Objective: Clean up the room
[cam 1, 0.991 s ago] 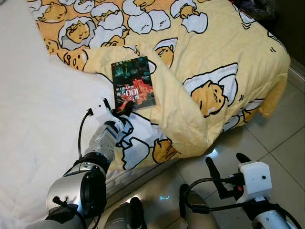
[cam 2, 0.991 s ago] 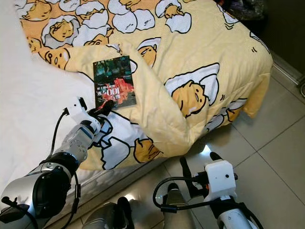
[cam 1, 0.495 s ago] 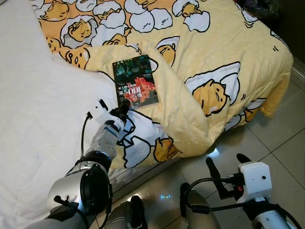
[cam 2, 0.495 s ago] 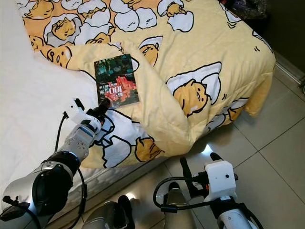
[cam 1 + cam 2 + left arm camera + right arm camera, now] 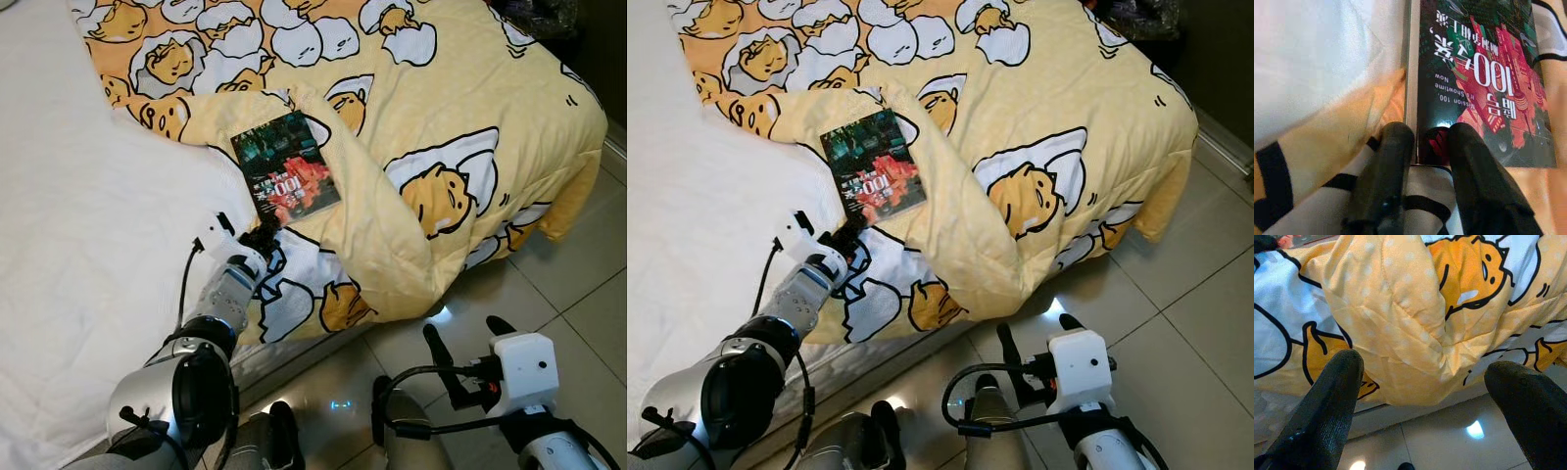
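Book (image 5: pixel 285 174), dark-covered with red artwork, lies flat on the yellow cartoon-print quilt (image 5: pixel 470 108), its near corner just beside the quilt's folded-back edge, where the white sheet (image 5: pixel 78 255) begins. Compared with one second ago, the book is rotated on the quilt: its near edge has swung toward the foot of the bed and the cover now sits more askew. The left gripper (image 5: pixel 263 235) has drawn back slightly toward the robot and now meets the book at its near corner. In the left wrist view the two fingers (image 5: pixel 1393 152) stand narrowly parted, one on each side of the book's left edge, tips touching it; whether they truly pinch it cannot be told. The turn suggests that the corner is being presented for a pinch, so that lifting the book off the bed is probably the step in hand. The right gripper (image 5: pixel 468 345) hangs idle over the tiled floor (image 5: pixel 578 304) below the quilt's overhang, fingers spread wide
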Motion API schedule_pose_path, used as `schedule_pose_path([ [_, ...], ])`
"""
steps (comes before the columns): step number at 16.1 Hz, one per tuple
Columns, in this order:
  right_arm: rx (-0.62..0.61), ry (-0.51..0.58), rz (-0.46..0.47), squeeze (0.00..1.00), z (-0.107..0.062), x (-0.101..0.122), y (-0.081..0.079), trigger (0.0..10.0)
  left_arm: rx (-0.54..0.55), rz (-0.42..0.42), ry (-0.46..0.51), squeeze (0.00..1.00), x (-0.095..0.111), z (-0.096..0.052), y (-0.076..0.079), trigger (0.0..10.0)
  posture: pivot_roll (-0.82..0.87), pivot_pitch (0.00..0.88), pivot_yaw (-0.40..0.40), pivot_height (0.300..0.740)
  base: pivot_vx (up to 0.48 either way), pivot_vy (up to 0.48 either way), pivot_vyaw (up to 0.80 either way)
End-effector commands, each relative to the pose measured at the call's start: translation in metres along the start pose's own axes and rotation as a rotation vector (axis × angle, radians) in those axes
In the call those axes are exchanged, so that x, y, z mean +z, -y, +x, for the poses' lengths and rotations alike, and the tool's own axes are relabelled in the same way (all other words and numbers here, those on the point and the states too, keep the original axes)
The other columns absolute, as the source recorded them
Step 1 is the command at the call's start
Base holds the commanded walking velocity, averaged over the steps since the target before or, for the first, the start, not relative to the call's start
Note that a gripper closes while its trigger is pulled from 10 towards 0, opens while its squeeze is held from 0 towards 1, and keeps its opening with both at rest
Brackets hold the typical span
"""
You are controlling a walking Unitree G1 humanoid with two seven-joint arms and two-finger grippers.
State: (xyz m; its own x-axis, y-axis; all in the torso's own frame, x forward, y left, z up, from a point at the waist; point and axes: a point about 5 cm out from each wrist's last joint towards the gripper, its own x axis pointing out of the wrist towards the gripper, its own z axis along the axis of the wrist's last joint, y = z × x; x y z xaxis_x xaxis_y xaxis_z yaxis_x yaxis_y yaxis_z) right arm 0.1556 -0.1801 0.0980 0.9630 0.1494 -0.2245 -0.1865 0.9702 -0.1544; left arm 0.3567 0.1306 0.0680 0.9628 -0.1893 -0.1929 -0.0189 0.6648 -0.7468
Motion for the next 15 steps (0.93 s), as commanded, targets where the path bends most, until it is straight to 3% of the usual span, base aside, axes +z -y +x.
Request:
schedule_pose_path([
  [1,0.001,-0.024,0.014,0.00,-0.002,-0.005,0.000,10.0,0.007,-0.041,-0.027,0.00,-0.009,-0.004,-0.006,0.0,-0.42,0.267,0.117,0.740,0.000,0.000,0.00],
  [5,0.002,-0.017,0.023,0.00,0.007,-0.005,0.000,10.0,-0.024,-0.189,0.050,0.00,0.004,-0.001,-0.003,0.0,-0.40,0.248,0.119,0.740,0.000,0.000,0.00],
  [8,-0.001,0.009,0.025,0.00,0.021,-0.004,0.001,10.0,-0.080,-0.220,0.122,0.00,0.022,0.001,0.002,0.0,-0.37,0.196,0.129,0.740,0.000,0.000,0.00],
  [10,-0.003,0.039,0.031,0.00,0.036,-0.001,0.001,10.0,-0.134,-0.193,0.175,0.00,0.042,0.001,0.005,0.0,-0.33,0.140,0.139,0.740,0.000,0.000,0.00],
  [12,-0.001,0.098,0.049,0.00,0.066,0.006,-0.004,10.0,-0.192,-0.141,0.267,0.00,0.079,-0.004,0.007,0.0,-0.28,0.071,0.152,0.740,0.000,0.000,0.00],
  [15,0.014,0.132,0.062,0.00,0.084,0.011,-0.011,10.0,-0.156,-0.050,0.337,0.00,0.105,-0.018,-0.005,0.0,-0.24,0.008,0.155,0.740,0.000,0.000,0.00],
])
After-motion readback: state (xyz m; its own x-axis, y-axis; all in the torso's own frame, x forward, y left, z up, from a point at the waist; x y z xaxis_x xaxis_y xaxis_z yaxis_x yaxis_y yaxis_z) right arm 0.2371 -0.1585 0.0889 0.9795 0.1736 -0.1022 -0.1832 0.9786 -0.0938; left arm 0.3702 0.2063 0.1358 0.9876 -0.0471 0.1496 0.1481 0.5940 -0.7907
